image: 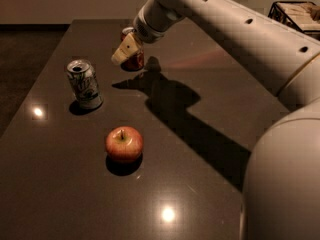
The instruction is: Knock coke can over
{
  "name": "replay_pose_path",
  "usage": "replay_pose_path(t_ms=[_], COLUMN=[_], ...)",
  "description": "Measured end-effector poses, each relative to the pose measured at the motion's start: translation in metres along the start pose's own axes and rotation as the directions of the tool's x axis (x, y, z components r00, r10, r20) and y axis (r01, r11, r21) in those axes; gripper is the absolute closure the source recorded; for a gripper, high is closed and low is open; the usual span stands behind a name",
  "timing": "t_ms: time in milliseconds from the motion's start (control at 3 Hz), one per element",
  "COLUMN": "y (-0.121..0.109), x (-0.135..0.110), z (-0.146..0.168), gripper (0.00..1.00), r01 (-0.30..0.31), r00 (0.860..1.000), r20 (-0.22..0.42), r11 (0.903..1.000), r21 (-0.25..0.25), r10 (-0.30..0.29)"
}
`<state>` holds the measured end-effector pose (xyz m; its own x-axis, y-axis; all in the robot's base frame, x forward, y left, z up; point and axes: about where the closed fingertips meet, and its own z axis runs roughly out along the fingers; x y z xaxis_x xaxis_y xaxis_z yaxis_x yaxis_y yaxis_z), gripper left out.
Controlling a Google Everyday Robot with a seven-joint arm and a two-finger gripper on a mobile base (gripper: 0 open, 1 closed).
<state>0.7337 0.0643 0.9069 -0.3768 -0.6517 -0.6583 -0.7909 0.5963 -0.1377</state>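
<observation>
The coke can (135,60), red with a silver top, stands upright at the far part of the dark table (215,109). My gripper (125,50) is in front of the can and covers much of it; its cream fingertips hang at the can's left front. The white arm reaches in from the right.
A white-and-green patterned can (84,84) stands upright at the left. A red apple (124,144) lies in front of it, nearer the camera. A wire basket (295,14) sits at the far right, beyond the table.
</observation>
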Motion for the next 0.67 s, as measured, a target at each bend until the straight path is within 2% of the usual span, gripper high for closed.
replay_pose_path(t_ms=[667], y=[0.0041], x=[-0.0257], z=[0.0184], gripper=[0.21], r01=[-0.071], r00=[0.994], r20=[0.075], r11=[0.9965], r21=[-0.044], r10=[0.074])
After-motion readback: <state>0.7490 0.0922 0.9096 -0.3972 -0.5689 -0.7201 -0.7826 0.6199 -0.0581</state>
